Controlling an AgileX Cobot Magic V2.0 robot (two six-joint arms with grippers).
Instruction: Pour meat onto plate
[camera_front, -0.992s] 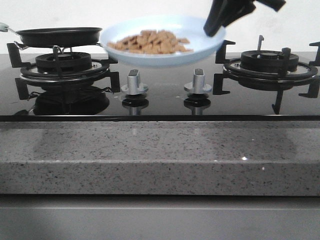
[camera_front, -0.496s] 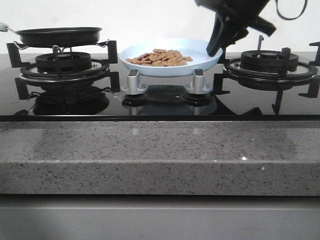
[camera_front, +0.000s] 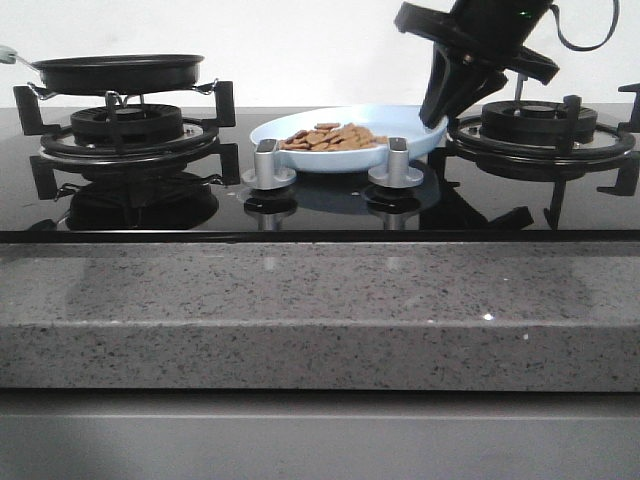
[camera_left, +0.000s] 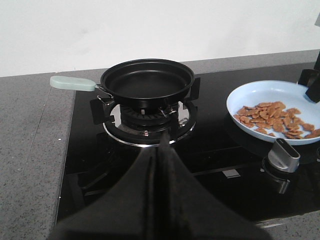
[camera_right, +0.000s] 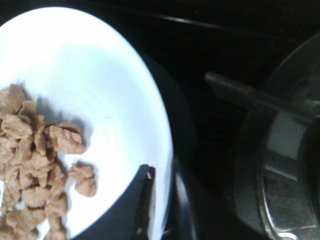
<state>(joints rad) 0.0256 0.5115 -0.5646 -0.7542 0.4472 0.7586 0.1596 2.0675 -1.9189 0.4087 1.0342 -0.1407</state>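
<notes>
Plate (camera_front: 415, 140): on hob behind knobs, holding meat (camera_front: 330, 136) | right end effector (camera_front: 437, 112): opening at plate rim | left end effector (camera_left: 160, 165): closed, empty | frying pan (camera_left: 146, 80): on left burner.

No legible text or markings.

The right gripper (camera_front: 436, 112) is matte black with tapered fingers, a round flange above, and a black cable looping beside it.

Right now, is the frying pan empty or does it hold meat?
Empty: the frying pan shows a bare black inside; the meat lies on the plate.
</notes>
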